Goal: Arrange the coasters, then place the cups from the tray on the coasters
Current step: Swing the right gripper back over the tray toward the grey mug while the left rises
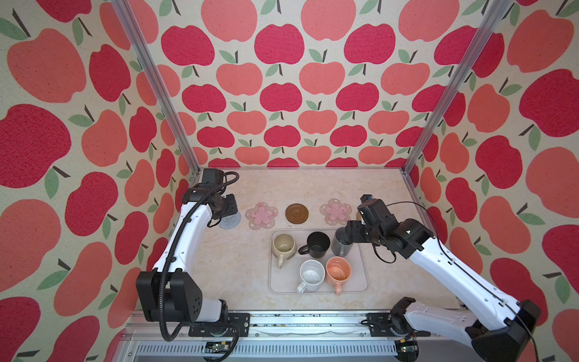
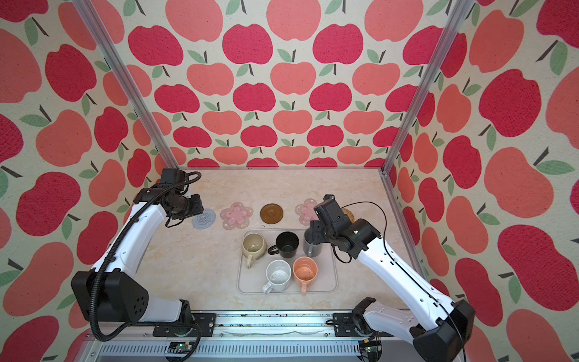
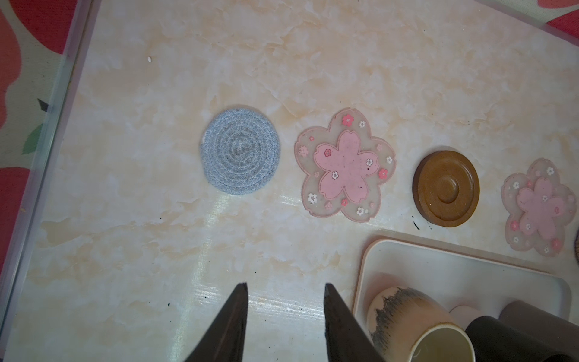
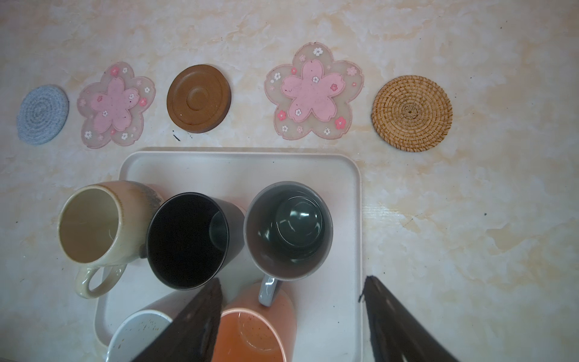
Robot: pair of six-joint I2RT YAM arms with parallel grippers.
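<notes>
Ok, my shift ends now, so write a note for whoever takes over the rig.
Left gripper: open, empty, above bare table near the grey coaster.
Right gripper: open, empty, above the tray beside the grey mug.
Done: coasters in a row behind the tray: grey, flower coaster, brown coaster, second flower coaster, rattan coaster.
Left: cream mug, black mug, grey, white mug, peach mug all on the tray, none on a coaster.

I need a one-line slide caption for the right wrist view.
Five coasters lie in a row beside the tray holding five mugs.

Cream marbled tabletop (image 1: 238, 269); apple-print walls (image 1: 282, 94) (red, coral); aluminium corner posts (image 1: 156, 84).
</notes>
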